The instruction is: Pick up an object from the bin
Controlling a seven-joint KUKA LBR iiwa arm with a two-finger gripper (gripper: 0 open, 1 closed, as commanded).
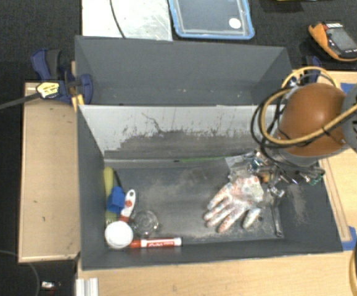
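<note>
Camera view: the scuffed grey bin (178, 193) has a mostly bare middle. A pale speckled glove (230, 207) lies right of centre, its long axis slanting and its tips toward the lower left. The tool (266, 179) is over its cuff end; its opening cannot be told. A red marker (156, 243) and a small heap (119, 217) sit at the left wall, close together.

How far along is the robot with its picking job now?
Done: the gripper is low in the bin, at the cuff of the pale patterned glove on the right. In hand: whether it grips is unclear; the glove lies on the floor. Left: lifting it out.
</note>
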